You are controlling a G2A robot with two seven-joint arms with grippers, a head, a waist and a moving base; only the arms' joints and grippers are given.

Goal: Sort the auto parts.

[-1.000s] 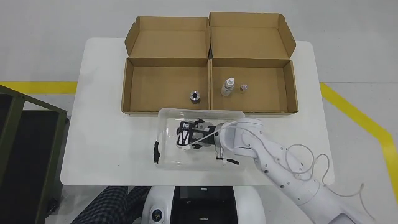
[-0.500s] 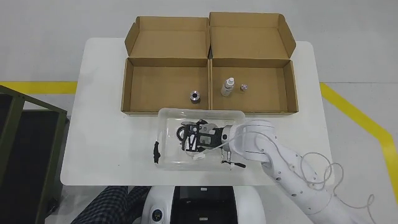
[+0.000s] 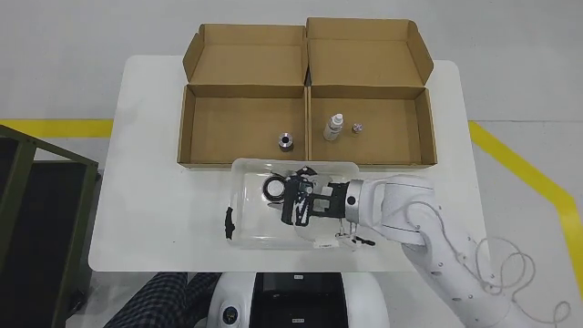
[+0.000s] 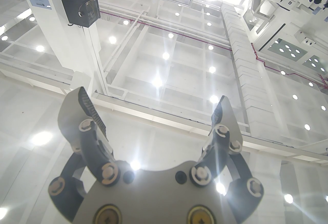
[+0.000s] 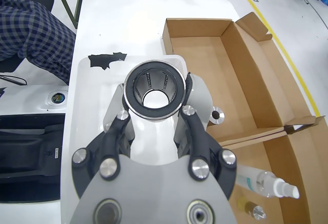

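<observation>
**Item 1, right gripper** (image 5: 155,92): closed on the bearing sleeve (image 5: 164,83), one pad on each side of its round outer wall. I see straight through the bore from the wrist. From above, the gripper (image 3: 293,202) sits over the clear tray (image 3: 246,169), and the sleeve (image 3: 273,187) is at the tray's left-centre. I cannot tell how high it is above the tray floor.

**Item 2, left gripper** (image 4: 153,107): jaws spread wide, nothing between them, pointed at the ceiling.

**Item 3, left carton** (image 3: 209,137): just beyond the tray. It holds one small metal bush (image 3: 286,141) near its near-right corner.

**Item 4, right carton** (image 3: 401,141): holds a spray bottle (image 3: 334,127) and, just beside it, a small metal fitting (image 3: 357,128).

**Item 5, black tape scrap** (image 3: 229,222): on the tray's near-left edge.

**Hazards, as I judge them:**
- The pads grip a smooth curved wall, so the sleeve could twist or slip out on a quick swing.
- The cartons' near wall stands between the tray and either carton. If I carry low, the sleeve would clip it and shove the carton.
- The sleeve is round. If released on its side it may roll and strike the bush.
- The bush sits close to the likely drop spot, so I would set down to its left.
- Wrong carton: metal rounds appear to belong on the left.
</observation>
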